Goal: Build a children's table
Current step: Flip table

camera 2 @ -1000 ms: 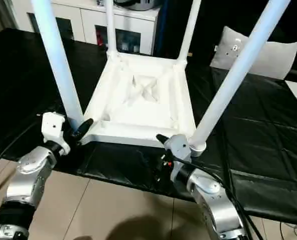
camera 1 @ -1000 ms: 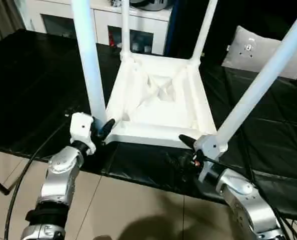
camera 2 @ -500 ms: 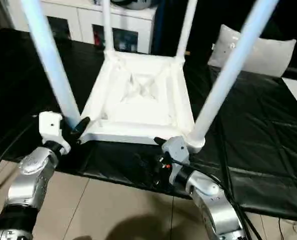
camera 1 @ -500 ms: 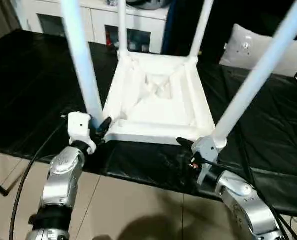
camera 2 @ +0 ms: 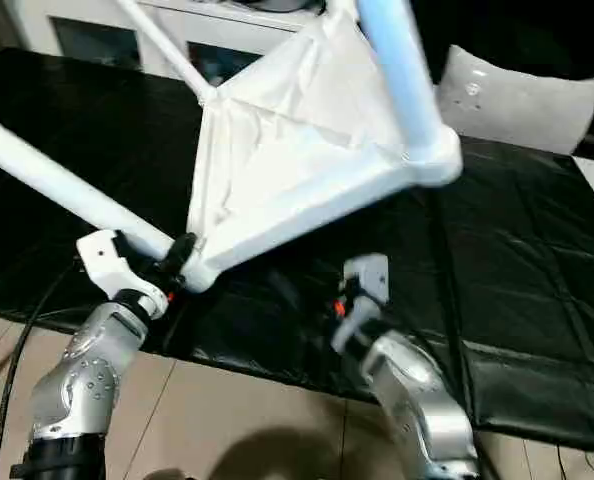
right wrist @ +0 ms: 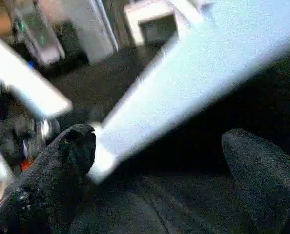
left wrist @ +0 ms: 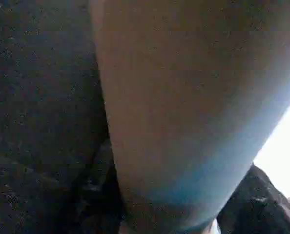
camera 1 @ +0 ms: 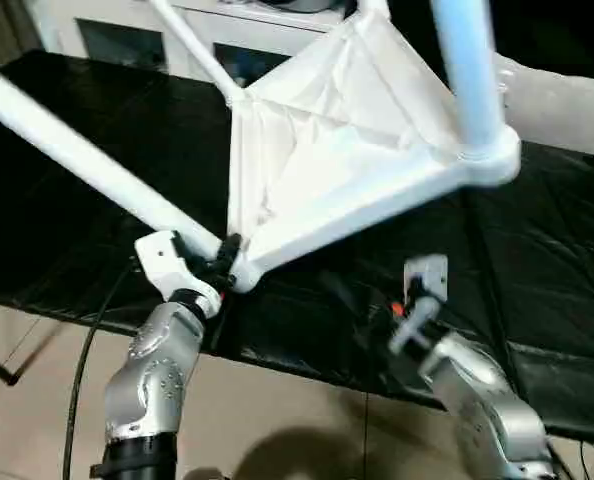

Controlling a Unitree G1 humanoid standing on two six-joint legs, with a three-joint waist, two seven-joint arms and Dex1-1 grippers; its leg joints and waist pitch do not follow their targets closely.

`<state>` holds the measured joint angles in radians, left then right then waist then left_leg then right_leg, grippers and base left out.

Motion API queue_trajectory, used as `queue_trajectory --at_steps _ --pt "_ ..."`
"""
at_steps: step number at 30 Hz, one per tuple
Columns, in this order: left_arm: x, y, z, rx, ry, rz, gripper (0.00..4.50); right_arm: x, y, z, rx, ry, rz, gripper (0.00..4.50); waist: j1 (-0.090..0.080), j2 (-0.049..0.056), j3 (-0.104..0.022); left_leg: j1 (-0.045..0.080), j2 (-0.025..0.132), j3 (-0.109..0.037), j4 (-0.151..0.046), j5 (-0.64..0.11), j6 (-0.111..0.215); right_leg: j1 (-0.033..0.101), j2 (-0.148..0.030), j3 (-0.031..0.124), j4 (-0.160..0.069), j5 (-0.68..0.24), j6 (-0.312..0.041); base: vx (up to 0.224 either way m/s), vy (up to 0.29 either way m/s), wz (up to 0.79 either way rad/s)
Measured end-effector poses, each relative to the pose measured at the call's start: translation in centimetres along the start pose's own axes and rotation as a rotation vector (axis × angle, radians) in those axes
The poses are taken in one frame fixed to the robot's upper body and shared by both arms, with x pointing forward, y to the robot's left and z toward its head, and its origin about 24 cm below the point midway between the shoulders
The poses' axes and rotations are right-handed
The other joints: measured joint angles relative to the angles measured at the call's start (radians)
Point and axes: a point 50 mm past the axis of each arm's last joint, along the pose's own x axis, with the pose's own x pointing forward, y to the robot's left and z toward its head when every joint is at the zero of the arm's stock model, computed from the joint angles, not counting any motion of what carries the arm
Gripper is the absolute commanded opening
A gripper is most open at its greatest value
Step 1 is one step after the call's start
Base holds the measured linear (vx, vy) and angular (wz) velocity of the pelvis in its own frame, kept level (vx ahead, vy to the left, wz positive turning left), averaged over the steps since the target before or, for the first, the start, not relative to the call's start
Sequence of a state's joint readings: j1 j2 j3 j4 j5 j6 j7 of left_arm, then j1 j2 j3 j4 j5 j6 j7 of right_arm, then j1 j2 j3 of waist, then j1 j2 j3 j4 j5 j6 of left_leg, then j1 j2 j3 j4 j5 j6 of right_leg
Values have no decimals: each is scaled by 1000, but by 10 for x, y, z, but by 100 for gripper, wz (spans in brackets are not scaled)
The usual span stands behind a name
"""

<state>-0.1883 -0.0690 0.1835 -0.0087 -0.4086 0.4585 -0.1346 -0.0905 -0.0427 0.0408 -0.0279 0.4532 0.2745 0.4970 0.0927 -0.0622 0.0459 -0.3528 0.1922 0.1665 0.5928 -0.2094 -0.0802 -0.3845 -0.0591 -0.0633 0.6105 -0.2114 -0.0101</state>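
The children's table (camera 1: 327, 170) stood tilted over the black mat (camera 1: 557, 260), its near-left corner low and its near-right corner raised. The left gripper (camera 1: 217, 262) clasped the near-left leg (camera 1: 87, 160) just beside its socket. The right gripper (right wrist: 155, 161) hung spread apart, below the raised corner, grasping nothing.

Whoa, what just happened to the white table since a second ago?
The children's table tipped over toward the robot's left: it lay upside down flat on the black mat, and now its right corner is lifted high and the legs lean left. The right gripper let go and hangs open below that corner. The left gripper stays at the low near-left corner, by the leg. The white cabinet hasn't moved.
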Motion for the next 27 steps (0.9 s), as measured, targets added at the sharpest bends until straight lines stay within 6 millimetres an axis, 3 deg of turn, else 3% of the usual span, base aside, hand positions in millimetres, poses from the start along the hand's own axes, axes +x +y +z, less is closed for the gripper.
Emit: queue_trajectory --at_steps 5,11,16,20,21,25,27 --pt "0 -2 0 8 19 13 210 6 -9 9 83 -81 -65 450 -3 0 0 0 0 1 0 0 0 0 0 0 1 0 0 0 0 0" --pt "0 -7 -2 26 33 3 210 28 -16 15 164 -120 -148 450 0 0 0 2 0 1 0 1 -1 1 0 0 1 0 0 0 0 0" --pt "-1 -10 -3 73 39 -4 210 47 -18 18 337 -183 -204 450 1 0 0 1 0 1 0 1 -1 0 0 0 1 0 0 0 0 0" --pt "1 -16 -9 129 45 -18 210 49 -25 18 501 -229 -233 450 0 0 0 1 0 2 -1 1 0 0 0 0 1 0 0 0 0 0" --pt "1 -17 -10 143 40 -19 210 48 -27 17 539 -234 -234 420 0 0 0 1 0 2 -1 1 0 0 0 0 1 0 0 0 0 0" --pt "5 -18 -13 197 19 -15 210 45 -32 12 614 -226 -240 409 -1 1 1 1 0 2 -1 2 0 0 0 0 2 0 0 0 0 0" --pt "5 -19 -13 210 20 -16 209 44 -34 11 638 -225 -254 382 -2 1 1 1 0 2 -1 2 -1 -1 0 0 3 1 0 0 0 0"
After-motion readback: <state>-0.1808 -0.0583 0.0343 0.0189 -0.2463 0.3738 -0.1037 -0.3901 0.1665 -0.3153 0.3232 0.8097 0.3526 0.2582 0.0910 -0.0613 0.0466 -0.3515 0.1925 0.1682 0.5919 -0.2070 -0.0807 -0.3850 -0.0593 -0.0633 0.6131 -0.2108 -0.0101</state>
